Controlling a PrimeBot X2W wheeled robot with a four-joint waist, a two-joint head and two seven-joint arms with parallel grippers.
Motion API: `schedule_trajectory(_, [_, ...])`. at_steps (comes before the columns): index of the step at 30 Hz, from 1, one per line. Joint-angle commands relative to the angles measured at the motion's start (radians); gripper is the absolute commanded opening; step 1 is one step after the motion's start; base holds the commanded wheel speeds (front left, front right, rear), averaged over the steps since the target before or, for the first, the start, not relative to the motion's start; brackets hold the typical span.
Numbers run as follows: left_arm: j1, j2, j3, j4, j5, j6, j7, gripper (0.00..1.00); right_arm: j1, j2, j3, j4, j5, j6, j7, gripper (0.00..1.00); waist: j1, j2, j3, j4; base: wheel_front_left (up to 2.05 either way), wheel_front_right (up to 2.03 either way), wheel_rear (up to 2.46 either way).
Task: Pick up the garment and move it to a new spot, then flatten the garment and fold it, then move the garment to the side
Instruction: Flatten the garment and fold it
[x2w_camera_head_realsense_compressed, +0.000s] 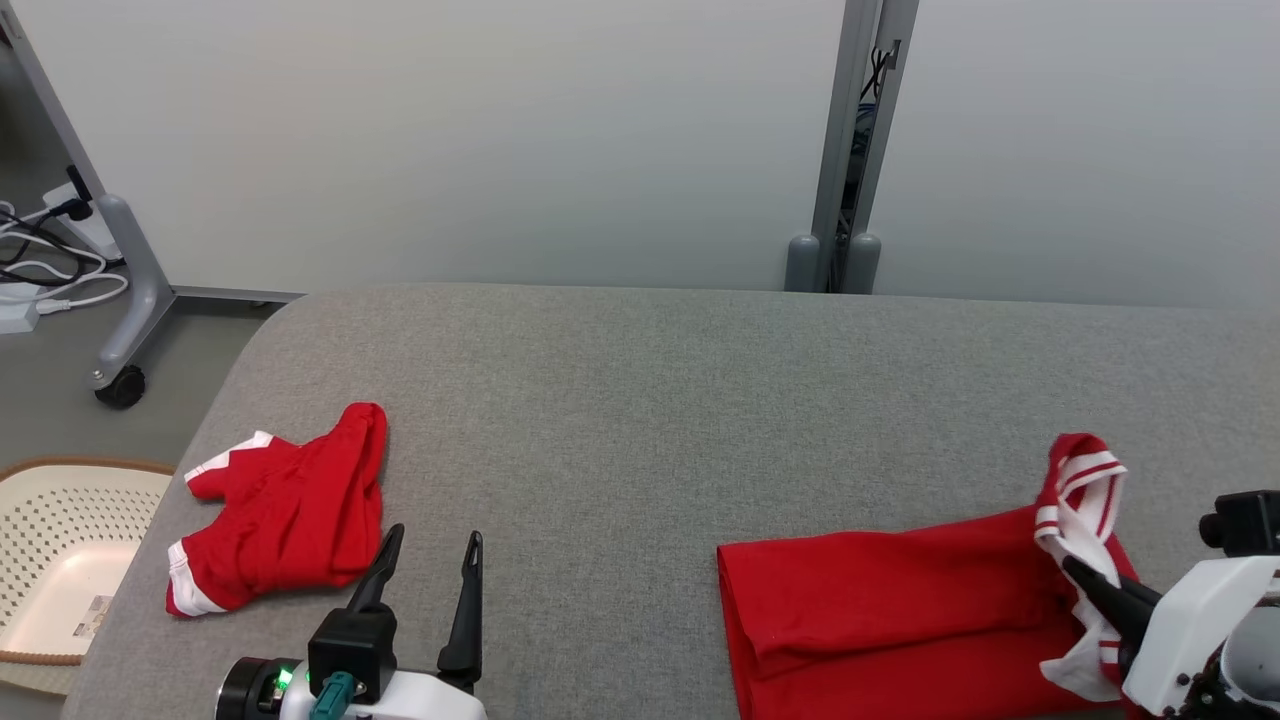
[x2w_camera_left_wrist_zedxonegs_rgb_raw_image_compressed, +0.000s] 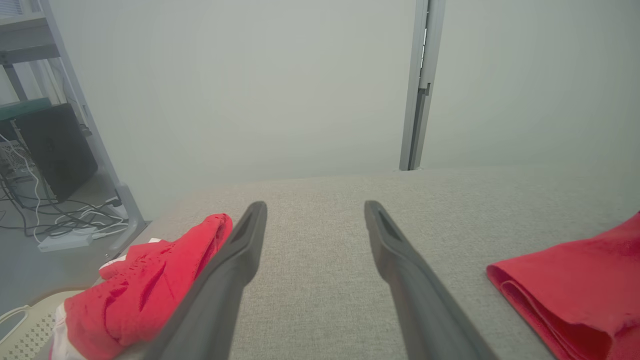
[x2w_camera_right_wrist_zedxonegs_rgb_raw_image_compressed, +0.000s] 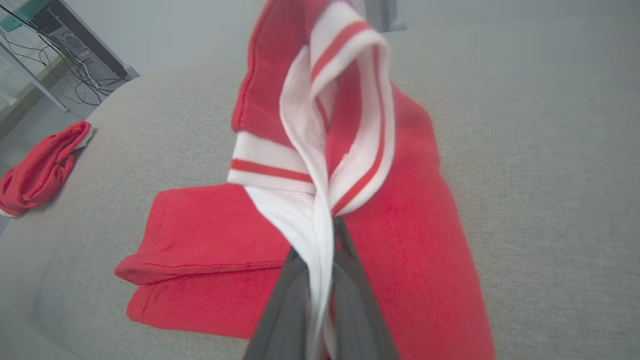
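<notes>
Folded garment (x2w_camera_head_realsense_compressed: 880, 610) on table (x2w_camera_head_realsense_compressed: 640, 400), front right. Right gripper (x2w_camera_head_realsense_compressed: 1075, 570) at its right end, clamped on collar (x2w_camera_head_realsense_compressed: 1085, 490). Second garment (x2w_camera_head_realsense_compressed: 280, 510) front left. Left gripper (x2w_camera_head_realsense_compressed: 435, 537) just right of it. Basket (x2w_camera_head_realsense_compressed: 50, 560) on floor (x2w_camera_head_realsense_compressed: 40, 400), left of table. Partition (x2w_camera_head_realsense_compressed: 500, 150) behind.

Even, soft, bright light – faint shadows; wrist views bend at edges, near fingers (x2w_camera_right_wrist_zedxonegs_rgb_raw_image_compressed: 295, 305) blurred.

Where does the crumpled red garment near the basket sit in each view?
Head view: crumpled garment lower left, beside the left gripper.
Left wrist view: crumpled garment lower left, partly hidden by a finger.
Right wrist view: crumpled garment at the left edge.
Shared landmark: the folded garment.
</notes>
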Motion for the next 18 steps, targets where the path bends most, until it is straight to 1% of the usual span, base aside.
schedule_trajectory(1, [-0.002, 0.004, 0.004, 0.002, -0.002, 0.002, -0.004, 1.0, 0.025, 0.027, -0.017, -0.046, 0.042, 0.0, 0.025, 0.0, 0.0, -0.0001, 0.001, 0.003, 0.0, 0.0, 0.0])
schedule_trajectory(4, [-0.003, 0.004, 0.007, 0.005, 0.003, -0.002, -0.004, 1.0, 0.055, 0.06, -0.027, -0.099, 0.058, 0.0, 0.055, 0.0, 0.0, -0.0001, 0.003, 0.008, 0.0, 0.0, 0.0])
schedule_trajectory(8, [-0.008, 0.004, 0.009, 0.007, 0.005, -0.004, -0.004, 1.0, 0.079, 0.117, -0.04, -0.134, 0.067, 0.0, 0.072, 0.0, 0.0, -0.0001, 0.006, 0.017, 0.0, 0.0, 0.0])
schedule_trajectory(12, [-0.012, 0.004, 0.007, 0.01, 0.006, -0.008, -0.004, 1.0, 0.087, 0.181, -0.041, -0.145, 0.072, 0.0, 0.079, 0.0, 0.0, -0.0001, 0.008, 0.026, 0.0, 0.0, 0.0])
schedule_trajectory(13, [-0.012, 0.004, 0.007, 0.01, 0.006, -0.008, -0.004, 1.0, 0.087, 0.181, -0.041, -0.145, 0.072, 0.0, 0.079, 0.0, 0.0, -0.0001, 0.008, 0.026, 0.0, 0.0, 0.0])
schedule_trajectory(18, [-0.018, 0.004, 0.0, 0.014, 0.01, -0.01, -0.004, 1.0, 0.064, 0.245, -0.023, -0.134, 0.059, 0.0, 0.069, 0.0, 0.0, -0.0001, 0.011, 0.042, 0.0, 0.0, 0.0])
